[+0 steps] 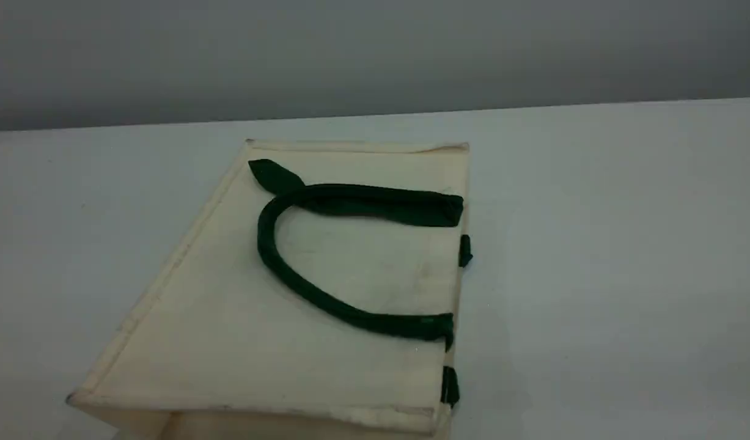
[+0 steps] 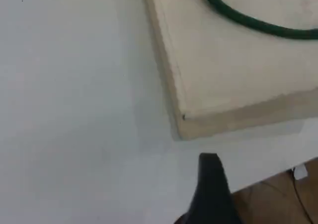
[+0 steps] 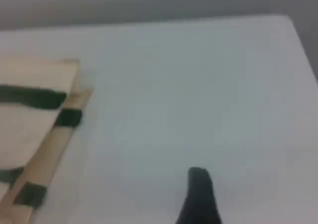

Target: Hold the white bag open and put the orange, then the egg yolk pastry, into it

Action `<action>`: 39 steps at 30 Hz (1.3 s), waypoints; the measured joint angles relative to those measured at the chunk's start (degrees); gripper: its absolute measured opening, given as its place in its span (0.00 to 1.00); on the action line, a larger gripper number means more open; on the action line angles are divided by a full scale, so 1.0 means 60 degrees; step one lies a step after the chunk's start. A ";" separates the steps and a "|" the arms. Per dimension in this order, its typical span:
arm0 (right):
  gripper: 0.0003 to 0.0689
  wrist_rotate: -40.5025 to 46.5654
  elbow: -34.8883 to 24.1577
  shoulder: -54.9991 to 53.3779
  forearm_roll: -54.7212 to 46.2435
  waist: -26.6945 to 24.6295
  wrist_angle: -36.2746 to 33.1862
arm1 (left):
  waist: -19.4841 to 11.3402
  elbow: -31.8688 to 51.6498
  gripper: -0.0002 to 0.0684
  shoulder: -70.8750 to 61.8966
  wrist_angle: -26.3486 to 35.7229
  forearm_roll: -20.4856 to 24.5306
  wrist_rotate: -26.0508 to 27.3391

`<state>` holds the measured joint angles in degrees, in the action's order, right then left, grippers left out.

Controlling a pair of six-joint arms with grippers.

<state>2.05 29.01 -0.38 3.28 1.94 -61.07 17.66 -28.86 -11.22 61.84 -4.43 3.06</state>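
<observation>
The white bag [image 1: 228, 330] is lying flat on the table [image 1: 625, 244], and the edge where its straps are sewn on is facing my right side. One dark green handle [image 1: 301, 287] is curling in a loop across its upper face, and small green patches [image 1: 465, 250] are showing along that right-hand edge. I am holding my left gripper [image 2: 211, 167] above bare tabletop just beside the bag's near left corner, close to the table's edge, with only one dark fingertip showing in the left wrist view. My right gripper [image 3: 198, 182] is hovering over open table to the right of the bag's strap edge, apart from it, again with one fingertip showing. Both pairs of jaws are standing wide and gripping nothing, touching neither bag nor handle.
</observation>
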 joint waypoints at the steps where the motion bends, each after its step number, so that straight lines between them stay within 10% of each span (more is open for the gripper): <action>1: 0.71 0.0000 0.0000 0.0070 0.0000 -0.0064 0.0000 | 0.0000 0.0000 0.66 0.0000 0.0000 0.0000 0.0000; 7: 0.71 0.0000 0.0000 0.0081 -0.0009 -0.0457 0.0000 | -0.0205 0.0000 0.66 0.0178 0.0004 0.0000 0.0009; 18: 0.71 0.0000 0.0000 0.0064 -0.0005 -0.0420 0.0008 | -0.2260 -0.0007 0.66 0.0693 0.0014 0.0000 0.0009; 39: 0.71 0.0000 0.0000 0.0064 -0.0005 -0.0413 0.0018 | -0.2447 -0.0053 0.66 0.1870 0.0082 -0.0039 0.0009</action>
<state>2.05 29.01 0.00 3.25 -0.54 -60.96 2.97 -29.17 0.00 62.33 -4.66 3.11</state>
